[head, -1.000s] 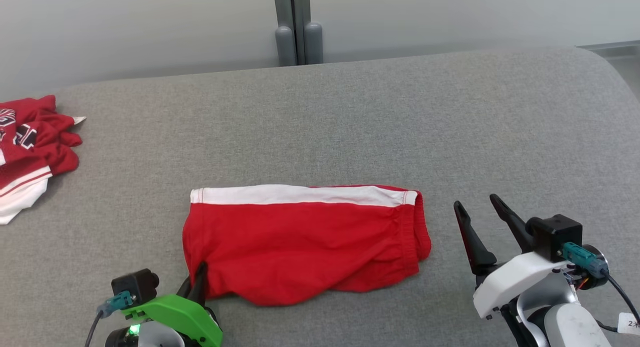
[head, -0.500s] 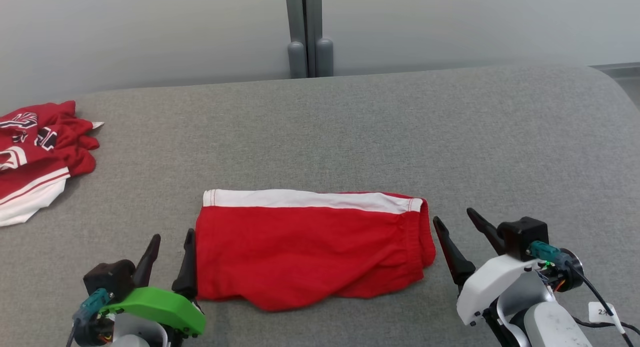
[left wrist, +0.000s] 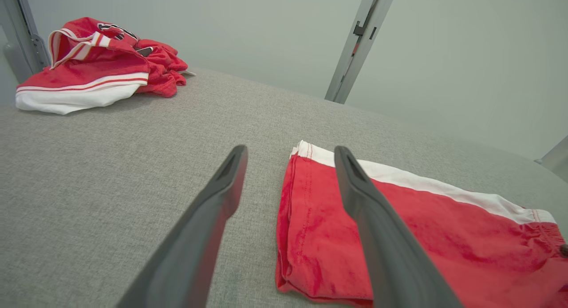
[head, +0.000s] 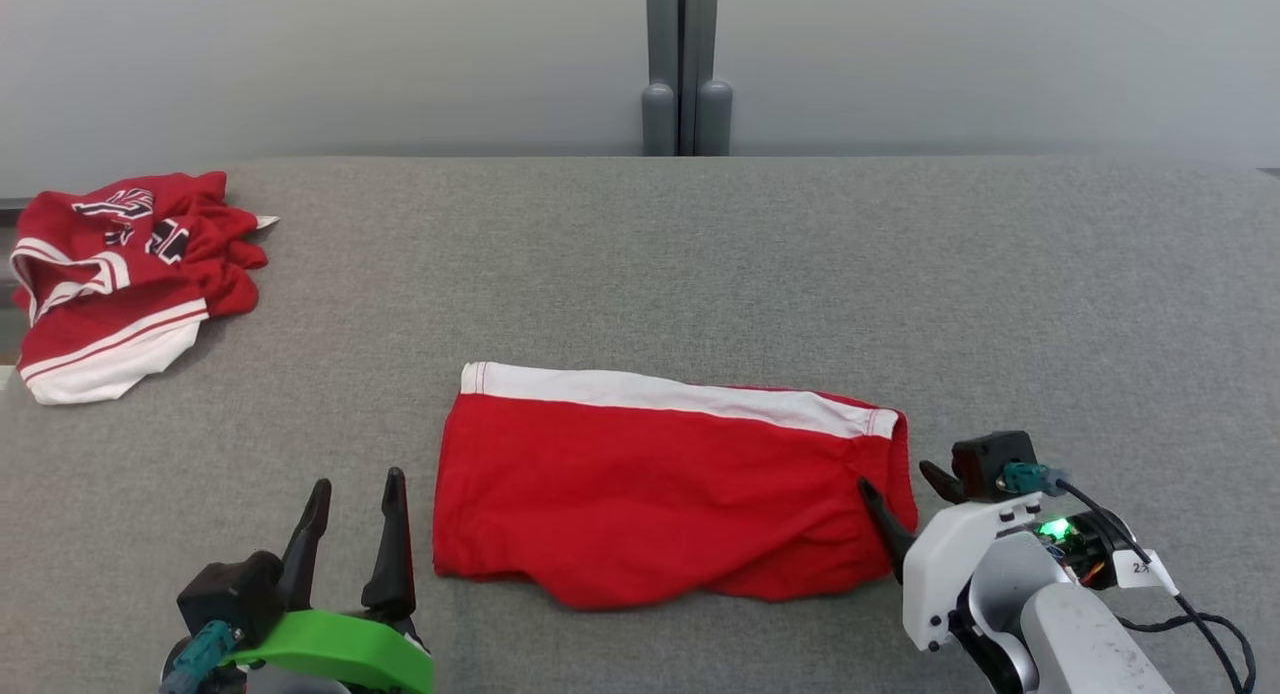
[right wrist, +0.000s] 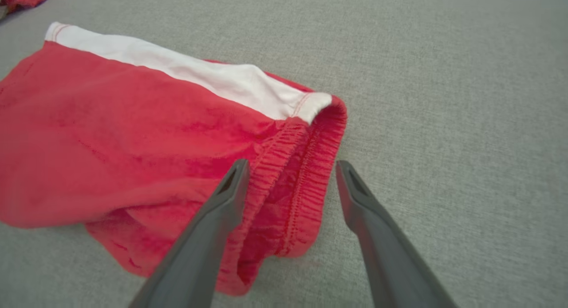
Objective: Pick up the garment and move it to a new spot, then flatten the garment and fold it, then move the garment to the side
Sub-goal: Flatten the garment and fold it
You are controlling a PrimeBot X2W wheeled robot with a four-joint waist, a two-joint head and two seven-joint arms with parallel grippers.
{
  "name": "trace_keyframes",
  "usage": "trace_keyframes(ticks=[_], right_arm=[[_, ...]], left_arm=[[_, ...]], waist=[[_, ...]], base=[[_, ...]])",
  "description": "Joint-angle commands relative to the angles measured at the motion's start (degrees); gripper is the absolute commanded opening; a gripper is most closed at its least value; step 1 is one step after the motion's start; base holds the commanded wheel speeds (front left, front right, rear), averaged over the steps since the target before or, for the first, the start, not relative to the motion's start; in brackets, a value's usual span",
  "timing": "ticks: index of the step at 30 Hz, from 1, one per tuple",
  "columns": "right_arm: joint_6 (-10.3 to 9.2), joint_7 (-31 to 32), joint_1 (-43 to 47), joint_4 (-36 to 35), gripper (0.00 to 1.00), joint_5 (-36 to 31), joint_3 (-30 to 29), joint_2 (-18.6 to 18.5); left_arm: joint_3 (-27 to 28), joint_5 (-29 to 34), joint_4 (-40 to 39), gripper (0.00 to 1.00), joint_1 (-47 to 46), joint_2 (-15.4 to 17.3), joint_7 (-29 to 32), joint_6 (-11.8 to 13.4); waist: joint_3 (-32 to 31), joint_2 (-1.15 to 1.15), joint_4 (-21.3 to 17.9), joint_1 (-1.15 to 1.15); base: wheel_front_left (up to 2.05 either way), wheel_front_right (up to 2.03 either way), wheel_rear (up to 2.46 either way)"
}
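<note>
Head view — garment point(head: 140, 284) fairly flat, almost level, hem at left

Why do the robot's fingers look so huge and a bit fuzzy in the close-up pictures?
Left wrist view: the left fingers sit right by the wide lens, so they loom big and soft-edged, and the post leans; right wrist view: same for the right fingers, while the red shorts look sharp; head view: even, soft light, a faint shadow beside the jersey, no glare.
</note>
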Motion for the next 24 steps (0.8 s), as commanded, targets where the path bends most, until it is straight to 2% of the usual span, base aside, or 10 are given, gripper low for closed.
trace_keyframes(ticks=[1, 6, 12, 13, 14, 15, 16, 17, 18, 24], right_arm=[[-0.09, 0.52, -0.73, 1.36, 1.00, -0.77, -0.74, -0.22], [-0.09, 2.41, -1.40, 5.82, 1.00, -1.52, -1.93, -0.21], [-0.09, 3.88, -3.04, 10.20, 1.00, 1.47, 0.10, -0.20], [-0.09, 4.10, -3.34, 10.79, 0.77, 2.26, 0.60, -0.20], [-0.09, 4.31, -3.77, 11.57, 0.48, 3.22, 1.32, -0.18], [-0.07, 4.70, -4.60, 12.91, 0.29, 4.91, 2.58, -0.16], [-0.06, 4.71, -5.05, 13.66, 0.14, 5.66, 3.25, -0.16], [-0.06, 4.67, -5.37, 14.28, 0.10, 6.16, 3.72, -0.15], [-0.05, 4.62, -5.79, 15.04, 0.00, 6.83, 4.30, -0.11], [-0.05, 4.31, -8.59, 18.20, 0.00, 9.42, 5.26, -0.19]], left_arm=[[0.41, 0.85, 0.08, 1.00, 0.92, -0.40, -0.16, -0.46], [1.65, 2.39, 0.42, 1.00, 1.22, -1.84, -0.17, -1.44], [2.78, 4.48, 0.75, 1.00, 1.41, -3.57, -0.17, -2.38], [2.80, 4.75, 0.76, 1.00, 1.44, -3.90, -0.17, -2.58], [2.77, 5.07, 0.82, 1.00, 1.43, -4.21, -0.17, -2.74], [2.65, 5.72, 1.00, 1.00, 1.38, -4.91, -0.17, -3.23], [2.50, 6.11, 1.12, 1.00, 1.39, -5.30, -0.17, -3.63], [2.36, 6.46, 1.21, 1.00, 1.41, -5.55, -0.17, -3.78], [2.17, 6.72, 1.42, 1.00, 1.47, -5.83, -0.17, -4.15], [0.95, 7.94, 2.09, 1.00, 2.05, -6.99, -0.17, -5.09]], waist=[[0.22, 0.00, 1.06, 0.00], [0.36, 0.00, 1.94, 0.00], [0.53, 0.00, 2.50, 0.00], [0.52, 0.00, 2.56, 0.00], [0.47, 0.00, 2.62, 0.00], [0.32, 0.00, 2.71, 0.00], [0.15, 0.00, 2.74, 0.00], [0.01, 0.00, 2.75, 0.00], [-0.21, 0.00, 2.76, 0.00], [-1.72, 0.00, 1.99, 0.00]], base=[[0.00, 0.00, 0.00], [0.00, 0.00, 0.00], [0.00, 0.00, 0.00], [0.00, 0.00, 0.00], [0.00, 0.00, 0.00], [0.00, 0.00, 0.00], [0.00, 0.00, 0.00], [0.00, 0.00, 0.00], [0.00, 0.00, 0.00], [0.00, 0.00, 0.00]])
